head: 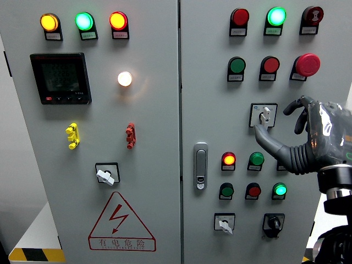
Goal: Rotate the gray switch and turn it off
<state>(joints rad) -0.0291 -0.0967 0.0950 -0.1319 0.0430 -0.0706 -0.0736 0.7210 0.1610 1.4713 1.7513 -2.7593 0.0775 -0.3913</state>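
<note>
The gray switch (265, 115) is being approached by the right hand (300, 132), fingers spread, nothing gripped; pinching and twisting are needed next.

Single head view, close, facing the control panel (165, 165) straight on

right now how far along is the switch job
Done: the right hand has reached the gray switch, thumb just below its knob. In hand: closing on the knob; no grip visible yet. Left: rotating it to off and withdrawing.
</note>
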